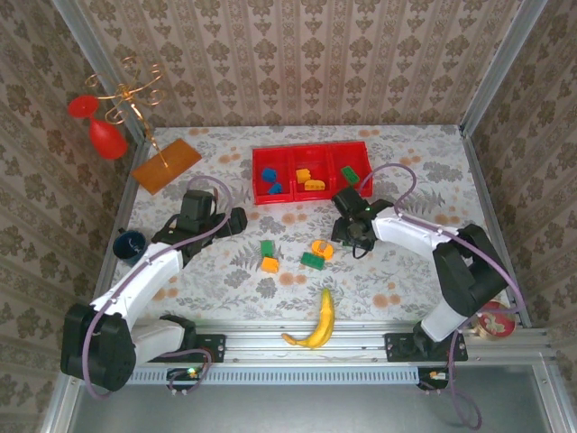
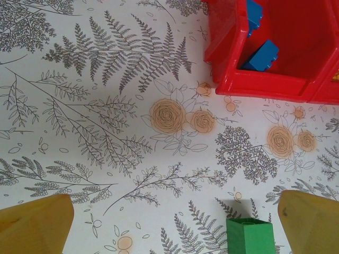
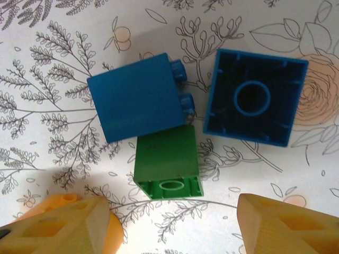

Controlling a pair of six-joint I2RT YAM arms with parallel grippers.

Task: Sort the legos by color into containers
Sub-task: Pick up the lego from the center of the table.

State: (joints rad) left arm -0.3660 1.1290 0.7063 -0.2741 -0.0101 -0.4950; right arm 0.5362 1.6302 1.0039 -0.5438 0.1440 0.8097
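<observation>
The worktop [image 1: 424, 162] wears a pale cloth printed with ferns and roses, boxed in by patterned wallpaper. Along its far side lies the long red tray [image 1: 359, 155], its long axis running left to right, with blue bricks [image 1: 273, 187] in its left compartment, orange bricks [image 1: 309, 179] in the middle and a lone green brick [image 1: 349, 173] on the right. Through the right wrist camera I see three loose bricks bunched together. A blue brick [image 3: 137, 103] lies on its side, studs pointing towards an upturned blue brick [image 3: 254, 98] whose hollow underside faces up at me. A green brick [image 3: 168, 166] is also on its side, its open base turned towards the right end effector [image 3: 169, 227]. It touches the side-lying blue one and sits just ahead of the gap between the fingers, which stand apart and hold nothing. An orange brick [image 3: 117, 235] peeks out from under one finger. The left end effector [image 2: 176, 211] is spread wide and empty too, with a second green brick [image 2: 250, 236] between its fingers, just beside one of them, and the tray's blue-filled corner well ahead.
</observation>
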